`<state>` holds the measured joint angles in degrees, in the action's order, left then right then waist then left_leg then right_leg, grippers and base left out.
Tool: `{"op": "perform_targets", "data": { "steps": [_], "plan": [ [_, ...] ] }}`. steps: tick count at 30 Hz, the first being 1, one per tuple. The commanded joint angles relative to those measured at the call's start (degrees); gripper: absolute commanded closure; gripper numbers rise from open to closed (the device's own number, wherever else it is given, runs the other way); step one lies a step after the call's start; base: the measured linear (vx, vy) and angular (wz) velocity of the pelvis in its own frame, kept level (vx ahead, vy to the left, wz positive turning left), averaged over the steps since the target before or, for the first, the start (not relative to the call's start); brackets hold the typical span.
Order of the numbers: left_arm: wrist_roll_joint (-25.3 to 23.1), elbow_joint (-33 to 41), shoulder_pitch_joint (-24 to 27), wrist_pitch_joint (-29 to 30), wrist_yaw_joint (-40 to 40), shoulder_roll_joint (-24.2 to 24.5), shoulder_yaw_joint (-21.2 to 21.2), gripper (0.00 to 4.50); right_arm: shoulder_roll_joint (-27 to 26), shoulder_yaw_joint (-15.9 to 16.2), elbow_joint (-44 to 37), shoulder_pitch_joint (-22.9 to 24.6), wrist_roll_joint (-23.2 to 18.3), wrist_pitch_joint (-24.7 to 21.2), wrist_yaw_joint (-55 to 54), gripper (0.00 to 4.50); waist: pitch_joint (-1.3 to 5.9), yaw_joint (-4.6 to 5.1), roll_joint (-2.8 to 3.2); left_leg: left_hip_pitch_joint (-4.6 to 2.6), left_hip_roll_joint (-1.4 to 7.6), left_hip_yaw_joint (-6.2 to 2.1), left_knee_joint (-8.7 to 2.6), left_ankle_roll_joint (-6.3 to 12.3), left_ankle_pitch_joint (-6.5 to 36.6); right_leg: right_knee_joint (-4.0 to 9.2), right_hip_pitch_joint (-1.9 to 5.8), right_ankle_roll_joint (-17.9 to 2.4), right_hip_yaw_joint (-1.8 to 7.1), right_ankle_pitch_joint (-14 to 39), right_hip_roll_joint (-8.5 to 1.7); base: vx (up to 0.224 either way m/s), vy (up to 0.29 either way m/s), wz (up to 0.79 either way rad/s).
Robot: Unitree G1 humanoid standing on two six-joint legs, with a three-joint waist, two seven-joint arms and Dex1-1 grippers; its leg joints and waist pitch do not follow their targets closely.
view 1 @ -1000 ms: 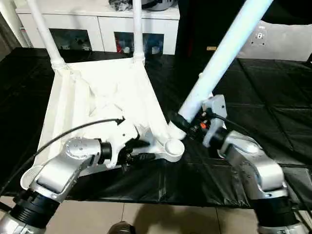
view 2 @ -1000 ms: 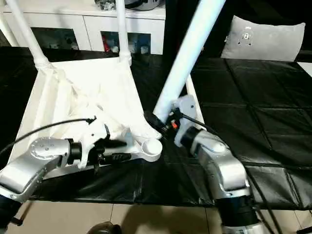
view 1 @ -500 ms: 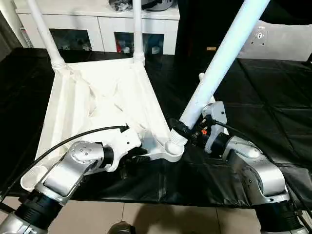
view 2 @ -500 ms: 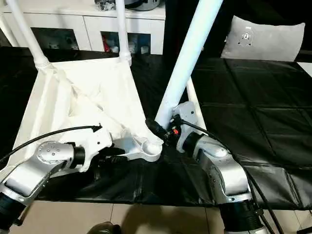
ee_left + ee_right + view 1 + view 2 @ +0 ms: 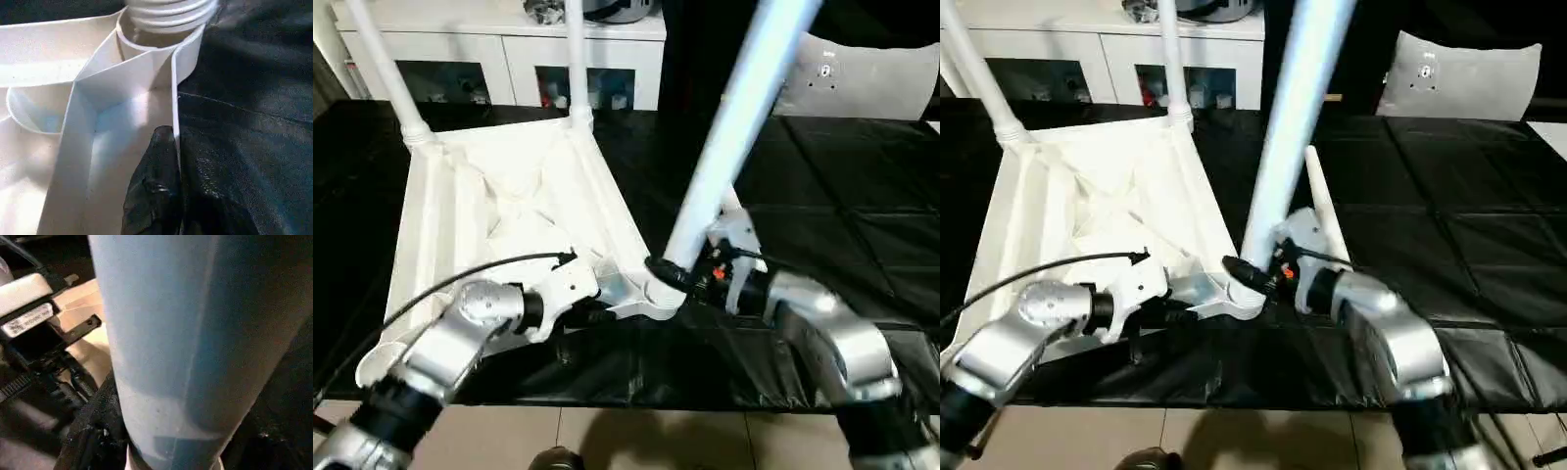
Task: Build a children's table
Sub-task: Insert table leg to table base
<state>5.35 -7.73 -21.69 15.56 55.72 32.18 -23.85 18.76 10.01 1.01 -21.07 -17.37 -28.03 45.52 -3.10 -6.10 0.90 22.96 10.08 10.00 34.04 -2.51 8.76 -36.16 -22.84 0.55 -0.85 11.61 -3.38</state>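
1. While my right hand (image 5: 658, 271) is clamped around the base of the leg (image 5: 729, 137), I should hold it in line with the corner socket (image 5: 658, 294) and not let it lean.
2. With my left hand (image 5: 157, 188) pinched shut on the rim wall of the table top (image 5: 509, 196), I brace that near corner against the twist.
3. Judging by the ribbed threads showing at the socket, seating isn't finished; I'd press down and turn.
4. Two far legs already stand upright; a spare leg (image 5: 1324, 211) lies on the black mat (image 5: 822, 186), beside the top.
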Motion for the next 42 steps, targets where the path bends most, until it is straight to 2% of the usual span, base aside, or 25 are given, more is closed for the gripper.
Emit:
{"op": "perform_targets", "data": {
  "steps": [1, 8, 13, 17, 23, 27, 34, 35, 36, 37, 38, 39, 40, 41, 42],
  "plan": [
    [-1.72, -1.93, -0.35, -0.32, 1.56, 1.16, -1.48, 4.50, 0.55, 0.97, 1.44, -1.24, 0.97, 0.88, 0.96, 2.60, 3.74, -0.22, 0.78, -2.18, 2.54, -1.27, -4.50, -3.80, 20.36, 4.69, 1.21, -9.94, 1.79, 13.93, -3.99, 0.000, 0.000, 0.00],
    [-2.22, -5.22, -2.08, -3.62, 2.98, 0.34, -0.96, 4.50, 0.69, 3.25, 5.83, -2.89, 2.55, 1.31, 2.24, 2.60, 3.69, -0.37, 0.78, -2.27, 2.53, -1.29, -4.53, -4.04, 21.36, 4.80, 1.20, -9.95, 1.79, 15.04, -4.05, 0.000, 0.000, 0.00],
    [-1.82, -5.43, -1.79, -5.48, 3.99, 0.01, -0.69, 4.50, 0.20, 3.21, 7.66, -3.05, 3.55, 2.07, 1.64, 2.60, 3.70, -0.34, 0.78, -2.31, 2.58, -1.29, -4.55, -4.15, 21.74, 4.82, 1.17, -10.11, 1.81, 15.44, -4.14, 0.000, 0.000, 0.00],
    [-0.93, -4.55, -1.32, -7.06, 5.62, -0.03, -0.56, 4.50, -0.56, 2.85, 9.58, -3.42, 2.75, 1.99, 2.35, 2.60, 3.73, -0.35, 0.88, -2.23, 2.57, -1.34, -4.56, -4.08, 21.71, 4.75, 1.23, -10.27, 1.77, 15.12, -4.10, 0.000, 0.000, 0.00],
    [-1.00, -5.31, -1.62, -8.92, 6.61, -0.30, -0.42, 4.50, -1.88, 1.06, 12.41, -3.66, 0.21, 0.91, 3.87, 2.60, 3.75, -0.33, 0.92, -2.28, 2.57, -1.31, -4.56, -3.85, 22.05, 4.74, 1.20, -10.70, 1.76, 14.75, -4.11, 0.000, 0.000, 0.00],
    [-1.34, -5.83, -1.76, -9.08, 6.52, -0.43, -0.16, 4.50, -2.97, -1.92, 16.46, -3.25, -2.15, 0.51, 3.90, 2.60, 3.77, -0.37, 1.07, -2.29, 2.58, -1.34, -4.56, -3.81, 22.36, 4.87, 1.17, -10.65, 1.75, 16.23, -4.22, 0.000, 0.000, 0.00],
    [-1.70, -6.67, -1.84, -9.30, 5.91, -0.82, 0.27, 4.50, -3.69, -3.92, 18.46, -2.24, -3.13, 0.92, 3.77, 2.60, 3.81, -0.39, 1.21, -2.33, 2.65, -1.39, -4.70, -3.93, 23.08, 5.02, 1.04, -10.27, 1.72, 17.99, -4.26, 0.000, 0.000, 0.00],
    [-1.73, -7.12, -1.99, -9.32, 5.59, -1.08, 0.49, 4.50, -4.23, -4.96, 18.93, -1.24, -3.83, 1.70, 3.68, 2.60, 3.86, -0.47, 1.76, -2.37, 2.63, -1.49, -4.68, -4.09, 23.34, 4.96, 1.01, -10.27, 1.73, 18.04, -4.32, 0.000, 0.000, 0.00],
    [-1.76, -7.47, -2.14, -9.31, 5.38, -1.28, 0.61, 4.50, -4.63, -5.66, 18.78, 0.04, -4.49, 2.47, 3.74, 2.60, 3.85, -0.39, 1.79, -2.37, 2.66, -1.43, -4.71, -4.13, 23.68, 5.11, 0.95, -10.17, 1.76, 17.94, -4.29, 0.000, 0.000, 0.00],
    [-1.76, -7.47, -2.14, -9.31, 5.38, -1.28, 0.61, 4.50, -4.63, -5.66, 18.78, 0.04, -4.49, 2.47, 3.74, 2.60, 3.81, -0.47, 1.47, -2.39, 2.64, -1.49, -4.74, -4.05, 24.52, 5.24, 0.99, -10.00, 1.75, 18.57, -4.34, 0.000, 0.000, 0.00],
    [-1.78, -7.65, -2.24, -9.30, 5.33, -1.36, 0.65, 4.50, -4.76, -5.83, 18.52, 0.92, -4.62, 3.23, 3.71, 2.60, 3.89, -0.44, 1.56, -2.32, 2.63, -1.59, -4.81, -4.09, 24.23, 5.06, 1.12, -10.10, 1.68, 18.16, -4.29, 0.000, 0.000, 0.00],
    [-1.82, -7.89, -2.37, -9.31, 5.34, -1.43, 0.70, 4.50, -4.76, -5.69, 18.15, 2.01, -4.33, 4.43, 3.59, 2.60, 3.90, -0.46, 1.71, -2.30, 2.64, -1.53, -4.83, -4.00, 24.06, 5.14, 1.08, -10.07, 1.72, 17.75, -4.27, 0.000, 0.000, 0.00],
    [-1.89, -8.04, -2.45, -9.36, 5.42, -1.41, 0.68, 4.50, -4.01, -4.18, 17.75, 2.70, -2.10, 6.53, 3.00, 2.60, 3.80, -0.48, 1.92, -2.46, 2.64, -1.50, -4.78, -4.02, 24.90, 5.25, 0.84, -10.06, 1.76, 18.32, -4.27, 0.000, 0.000, 0.00],
    [-1.89, -8.04, -2.45, -9.36, 5.42, -1.41, 0.68, 4.50, -4.01, -4.18, 17.75, 2.70, -2.10, 6.53, 3.00, 2.60, 3.85, -0.49, 1.81, -2.42, 2.68, -1.52, -4.85, -4.07, 24.94, 5.29, 0.94, -9.92, 1.72, 18.49, -4.29, 0.000, 0.000, 0.00],
    [-2.06, -8.30, -2.55, -9.50, 5.55, -1.43, 0.68, 4.50, -2.50, -1.19, 17.50, 3.36, 2.52, 10.37, 1.64, 2.60, 3.86, -0.58, 1.81, -2.32, 2.69, -1.54, -4.87, -4.24, 24.68, 5.30, 0.96, -9.63, 1.73, 18.87, -4.35, 0.000, 0.000, 0.00]
  ]
}}
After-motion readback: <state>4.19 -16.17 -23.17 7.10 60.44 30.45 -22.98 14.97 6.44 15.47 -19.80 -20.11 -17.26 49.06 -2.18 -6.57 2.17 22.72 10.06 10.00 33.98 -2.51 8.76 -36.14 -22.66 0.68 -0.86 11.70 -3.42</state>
